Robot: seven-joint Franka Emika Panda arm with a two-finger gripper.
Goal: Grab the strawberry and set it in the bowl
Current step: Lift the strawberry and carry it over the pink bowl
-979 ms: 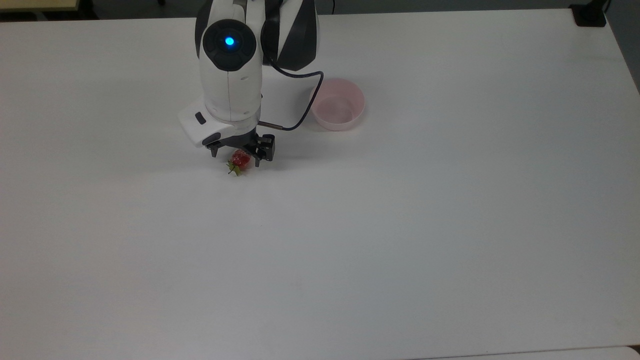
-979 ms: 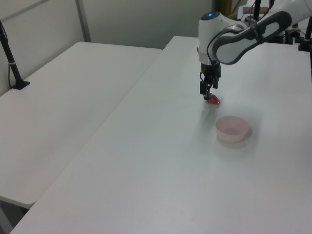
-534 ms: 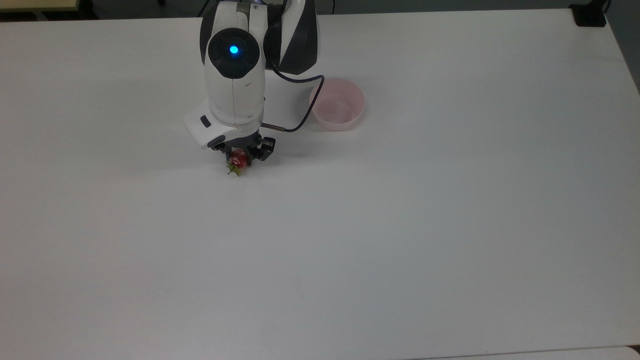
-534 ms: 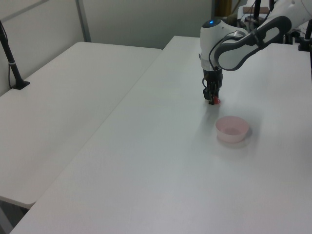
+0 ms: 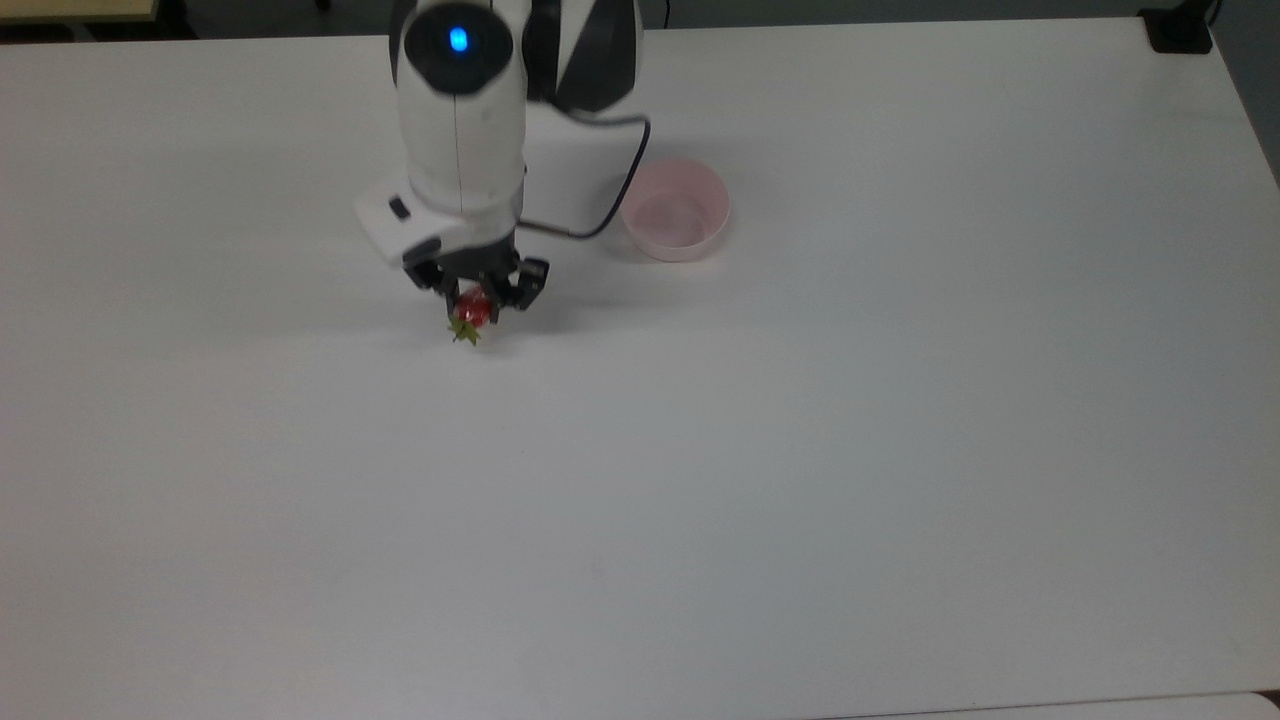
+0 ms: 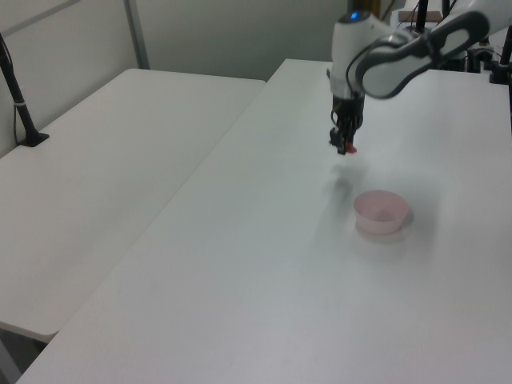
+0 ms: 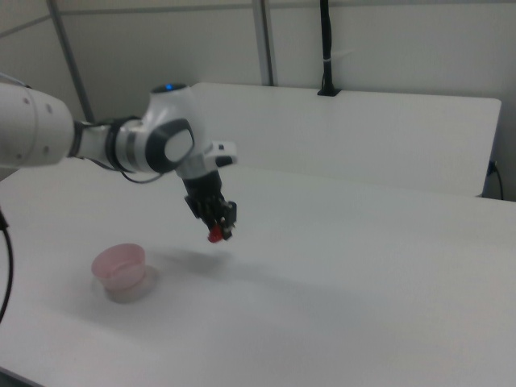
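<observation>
The small red strawberry with its green cap hangs between the black fingers of my gripper, which is shut on it. In the left view the strawberry is lifted clear of the white table, held by the gripper. The right view shows the strawberry in the gripper well above the tabletop. The pale pink bowl stands empty to the top view's right of the gripper; the bowl and the bowl show upright on the table.
The white table spreads wide around the bowl. A black cable loops from the arm near the bowl's rim. A second white table adjoins on the left view's left, with a black post.
The gripper closed on the strawberry and has risen with it off the table; the bowl has not moved.
</observation>
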